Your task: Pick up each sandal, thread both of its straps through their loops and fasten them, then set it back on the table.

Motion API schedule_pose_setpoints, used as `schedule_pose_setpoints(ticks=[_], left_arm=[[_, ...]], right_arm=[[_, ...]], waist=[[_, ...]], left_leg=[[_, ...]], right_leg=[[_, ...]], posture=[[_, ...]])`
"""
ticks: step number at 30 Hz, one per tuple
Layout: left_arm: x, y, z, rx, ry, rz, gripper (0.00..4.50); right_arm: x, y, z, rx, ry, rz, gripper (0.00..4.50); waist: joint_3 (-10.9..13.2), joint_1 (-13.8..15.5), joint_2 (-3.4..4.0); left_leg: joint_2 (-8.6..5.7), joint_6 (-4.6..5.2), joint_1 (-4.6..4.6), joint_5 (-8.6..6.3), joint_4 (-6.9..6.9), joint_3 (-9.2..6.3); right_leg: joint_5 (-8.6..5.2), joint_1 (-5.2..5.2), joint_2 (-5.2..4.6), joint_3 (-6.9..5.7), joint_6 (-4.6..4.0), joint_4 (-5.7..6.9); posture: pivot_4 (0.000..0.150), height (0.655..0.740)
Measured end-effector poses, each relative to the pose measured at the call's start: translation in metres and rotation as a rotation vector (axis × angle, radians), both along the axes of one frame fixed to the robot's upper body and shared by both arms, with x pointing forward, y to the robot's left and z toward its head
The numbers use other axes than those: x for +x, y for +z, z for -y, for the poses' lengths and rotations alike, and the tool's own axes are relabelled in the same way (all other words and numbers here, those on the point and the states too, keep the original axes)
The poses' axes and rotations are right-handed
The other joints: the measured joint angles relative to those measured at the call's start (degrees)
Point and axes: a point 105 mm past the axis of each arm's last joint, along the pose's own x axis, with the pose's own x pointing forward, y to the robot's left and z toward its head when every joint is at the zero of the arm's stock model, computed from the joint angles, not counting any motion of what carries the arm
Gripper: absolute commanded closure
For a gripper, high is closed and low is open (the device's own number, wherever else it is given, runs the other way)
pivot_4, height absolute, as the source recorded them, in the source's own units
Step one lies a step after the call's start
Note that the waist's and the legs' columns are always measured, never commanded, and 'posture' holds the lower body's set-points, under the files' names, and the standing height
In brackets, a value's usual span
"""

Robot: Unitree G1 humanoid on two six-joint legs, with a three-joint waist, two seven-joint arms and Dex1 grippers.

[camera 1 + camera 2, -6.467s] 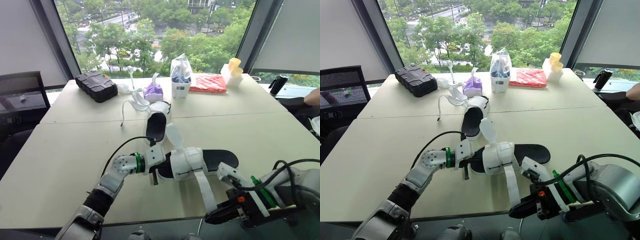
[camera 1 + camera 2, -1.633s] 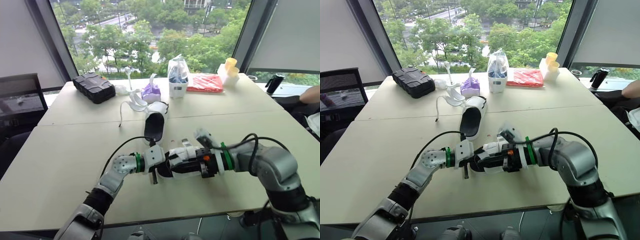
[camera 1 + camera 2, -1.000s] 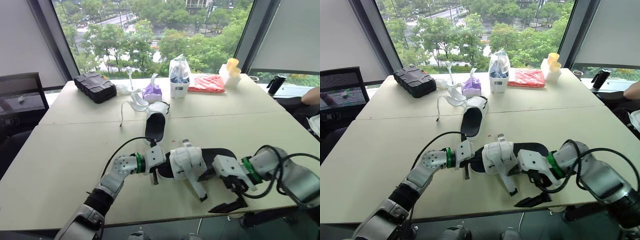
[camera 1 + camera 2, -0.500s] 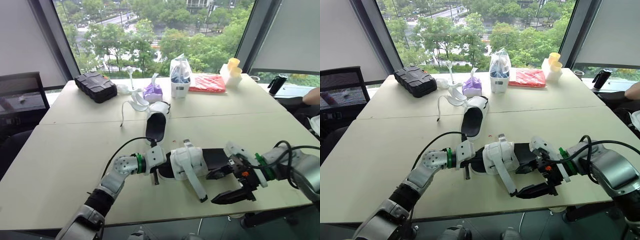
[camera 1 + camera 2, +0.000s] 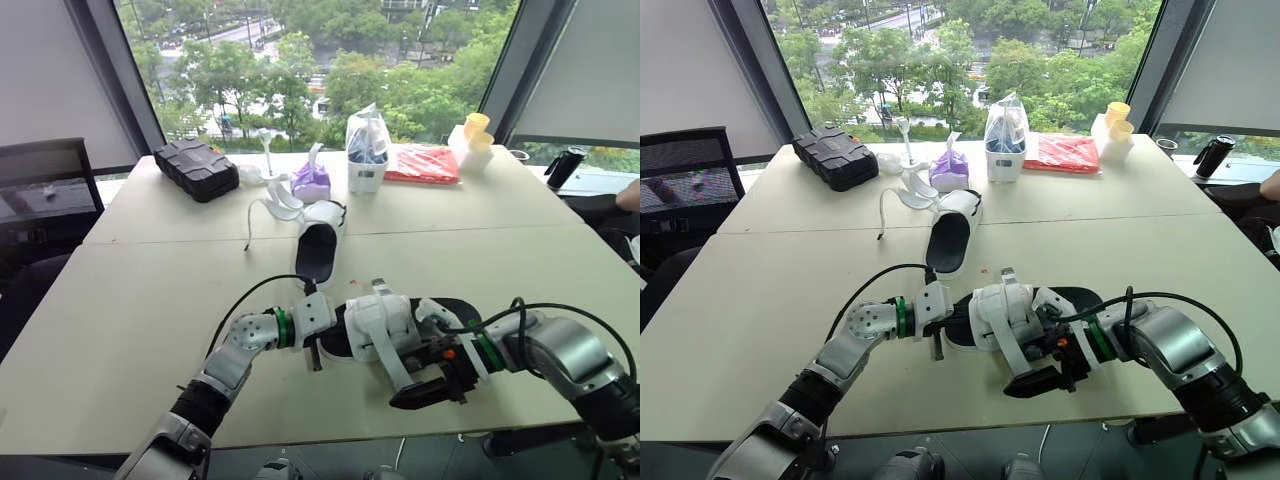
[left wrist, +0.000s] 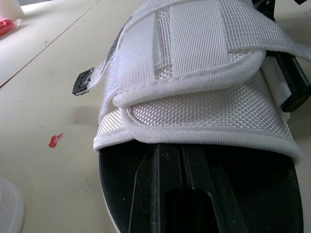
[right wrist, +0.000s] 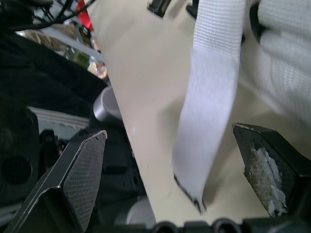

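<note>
- Since half a second ago the right gripper [image 5: 408, 377] has come in from the tabletop's front edge to the near sandal's loose strap [image 5: 393, 365].
- Its two black fingers [image 7: 80, 170] stand wide apart, with the flat white webbing strap hanging between them and touching neither.
- Two sandals lie on the pale matte tabletop [image 5: 150, 300].
- The near sandal [image 5: 385, 325] has a coarse white woven upper with rolled edging over a smooth black sole. The second sandal [image 5: 316, 245], of the same make, lies well behind it.
- The left gripper [image 5: 322, 345] is clamped on the near sandal's end, one finger [image 6: 187, 194] flat on the footbed.
- One small black plastic loop [image 6: 82, 83] juts from the upper's side.
</note>
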Motion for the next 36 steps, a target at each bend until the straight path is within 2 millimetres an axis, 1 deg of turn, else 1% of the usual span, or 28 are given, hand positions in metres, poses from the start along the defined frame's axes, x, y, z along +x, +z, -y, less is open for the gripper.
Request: schedule_pose_setpoints(ticks=[2,4,6,8,10,11,15,18,20,21,23,24,25,27,29,31,36], left_arm=[[0.0,0.0,-0.001,0.0,0.003,0.001,4.5],[-0.001,0.0,-0.001,0.002,0.004,-0.001,4.5],[-0.001,0.0,0.0,0.002,0.003,-0.001,4.5],[-0.001,0.0,0.0,0.002,0.004,-0.001,4.5],[-0.001,0.0,-0.001,0.002,0.006,-0.001,4.5],[-0.001,0.0,-0.001,0.002,0.007,-0.001,4.5],[-0.001,0.0,-0.001,0.003,0.007,0.0,4.5],[0.0,0.001,-0.001,0.003,0.007,0.0,4.5],[0.001,0.0,-0.003,0.01,0.01,0.002,4.5],[0.001,0.0,-0.005,0.015,0.013,0.004,4.5],[0.002,0.0,-0.003,0.014,0.013,0.001,4.5],[0.001,-0.001,-0.002,0.011,0.012,-0.002,4.5],[0.001,-0.001,-0.001,0.012,0.009,-0.003,4.5],[0.0,-0.001,-0.001,0.013,0.002,-0.002,4.5],[0.0,0.0,-0.001,0.015,-0.004,0.001,4.5],[0.0,0.0,-0.001,0.015,-0.005,0.001,4.5],[0.001,0.0,-0.002,0.016,0.002,0.002,4.5]], right_arm=[[0.003,0.001,-0.002,0.006,-0.002,-0.005,0.54],[0.007,0.003,-0.004,0.013,-0.005,-0.001,1.28],[0.008,0.004,-0.005,0.014,-0.005,-0.002,2.28],[0.008,0.003,-0.005,0.013,-0.005,-0.009,3.51],[0.009,0.003,-0.005,0.013,-0.004,-0.011,4.26],[0.009,0.004,-0.005,0.015,0.001,-0.011,4.45],[0.008,0.007,-0.005,0.024,0.016,-0.02,4.45],[0.008,0.014,-0.008,0.049,0.03,-0.025,4.45],[0.017,0.032,-0.017,0.1,0.025,-0.008,4.45],[0.026,0.046,-0.026,0.141,0.017,0.019,4.45],[0.041,0.084,-0.042,0.216,0.027,0.112,4.45],[0.046,0.095,-0.048,0.23,0.031,0.138,4.45],[0.05,0.1,-0.052,0.239,0.029,0.145,4.45],[0.059,0.096,-0.056,0.247,0.002,0.119,4.45],[0.067,0.082,-0.055,0.229,-0.029,0.074,4.45],[0.072,0.073,-0.054,0.212,-0.048,0.053,4.45],[0.076,0.065,-0.052,0.183,-0.04,0.05,4.45]], waist=[[0.0,0.0,0.0],[0.0,0.0,0.0],[0.0,0.0,0.0],[0.0,0.0,0.0],[0.0,0.0,0.0],[0.0,0.0,0.0],[0.0,0.0,0.0],[0.0,0.0,0.0],[0.0,-0.1,0.03],[0.0,-0.3,0.05],[0.0,-0.1,0.09],[-0.1,0.0,-0.05],[-0.1,0.1,-0.19],[-0.2,0.0,-0.22],[-0.2,0.0,-0.2],[-0.2,0.0,-0.18],[-0.2,-0.1,-0.16]], left_leg=[[0.0,0.0,0.0,0.0,0.0,0.0],[0.0,0.0,0.0,0.0,-0.01,0.0],[0.0,0.01,0.0,0.0,-0.02,-0.01],[0.0,0.01,0.0,0.01,-0.02,-0.01],[0.0,0.01,0.0,0.01,-0.01,0.0],[0.0,0.01,0.0,0.01,-0.01,0.0],[0.0,0.01,0.01,0.01,0.0,0.0],[0.0,0.01,0.01,0.01,0.01,0.0],[0.0,0.02,0.02,0.01,0.03,0.01],[0.0,0.01,0.07,0.01,0.06,0.04],[0.02,0.01,0.1,0.01,0.05,-0.03],[0.04,0.01,0.1,0.01,0.04,-0.13],[0.06,0.0,0.11,0.01,0.03,-0.21],[0.02,0.0,0.11,0.0,0.01,-0.16],[-0.04,0.01,0.01,0.01,0.03,-0.08],[-0.06,0.01,0.01,0.01,0.03,-0.04],[-0.03,0.01,0.04,0.01,0.04,-0.06]], right_leg=[[-0.02,0.0,0.02,0.0,-0.03,0.01],[-0.01,0.0,0.03,0.0,-0.01,0.01],[0.04,-0.01,0.04,-0.01,0.09,0.01],[0.05,-0.01,0.04,-0.01,0.1,0.0],[0.06,-0.01,0.04,-0.01,0.11,0.01],[0.06,-0.01,0.04,-0.01,0.11,0.01],[0.06,0.0,0.05,-0.01,0.11,0.02],[0.06,-0.01,0.05,-0.02,0.11,0.02],[0.08,-0.01,0.05,-0.02,0.1,0.06],[0.13,-0.02,0.07,0.0,0.02,0.11],[0.15,-0.02,0.07,-0.02,-0.08,0.14],[0.15,0.0,0.1,-0.08,-0.08,0.14],[0.15,-0.05,0.11,-0.16,-0.08,0.14],[0.15,-0.09,0.05,-0.16,-0.07,0.12],[0.21,-0.1,0.01,-0.1,0.0,0.12],[0.22,-0.12,-0.01,-0.07,0.0,0.13],[0.21,-0.12,0.03,-0.07,-0.01,0.19]], posture=[[0.15,0.74],[0.15,0.74],[0.15,0.74],[0.15,0.74],[0.15,0.74],[0.15,0.74],[0.15,0.74],[0.15,0.74],[0.15,0.74],[0.15,0.74],[0.15,0.74],[0.15,0.74],[0.15,0.74],[0.15,0.74],[0.15,0.74],[0.15,0.74],[0.15,0.74]])
